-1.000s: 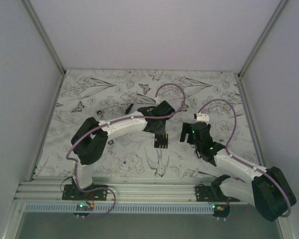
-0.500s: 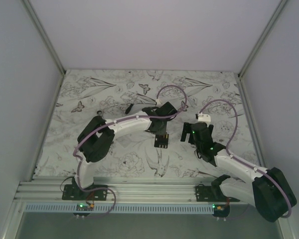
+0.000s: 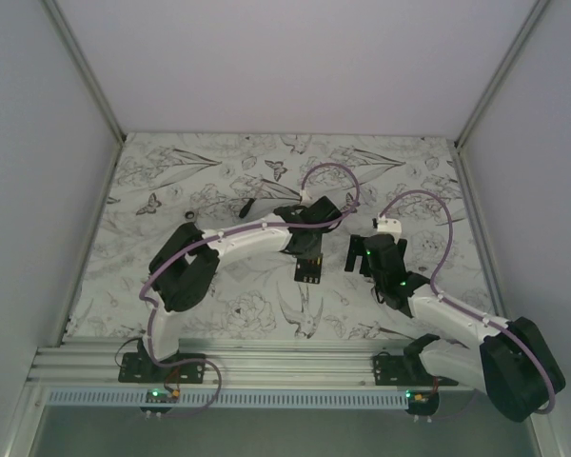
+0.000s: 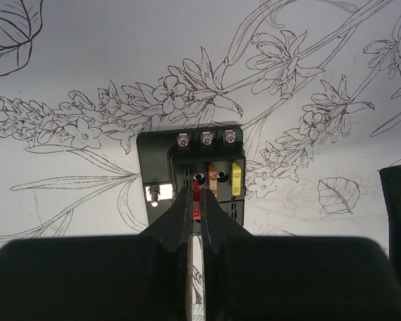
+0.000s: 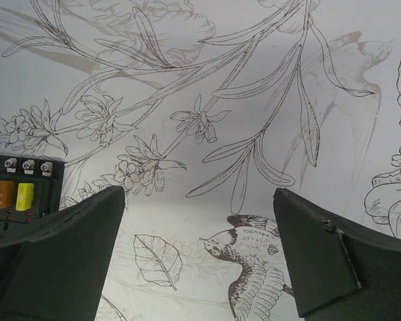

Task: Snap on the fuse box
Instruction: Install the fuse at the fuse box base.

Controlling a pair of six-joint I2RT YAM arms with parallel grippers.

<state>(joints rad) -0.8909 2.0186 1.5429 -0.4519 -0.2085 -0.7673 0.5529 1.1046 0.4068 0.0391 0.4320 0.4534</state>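
**Item 1. Small dark object** (image 3: pixel 246 207). It lies on the floral tablecloth (image 3: pixel 171 190), left of and beyond the fuse box (image 3: pixel 308 270), well apart from it. It is too small to identify and nothing touches it.

**Item 2. Left gripper** (image 4: pixel 194 200). It is directly over the fuse box, pointing down at the slotted face. The jaws are drawn almost together and pinch what looks like a red fuse (image 4: pixel 196 189). A narrow pinch suits so thin a part and keeps the fingers off the neighbouring slots.

**Item 3. Fuse box.** This is a black block lying flat on the cloth with its slots facing up, so parts can be pushed in from above. Three screws (image 4: pixel 205 139) line its far edge. An orange fuse (image 4: pixel 212 179) and a yellow fuse (image 4: pixel 236 179) sit seated just right of the red one. By judgement, the red fuse is being pressed home.

**Item 4. Right gripper** (image 5: pixel 199 221). It is just right of the fuse box and not touching it, low over the cloth. The jaws are spread wide and hold nothing. It is probably waiting clear of the left arm's work, ready to steady the box.
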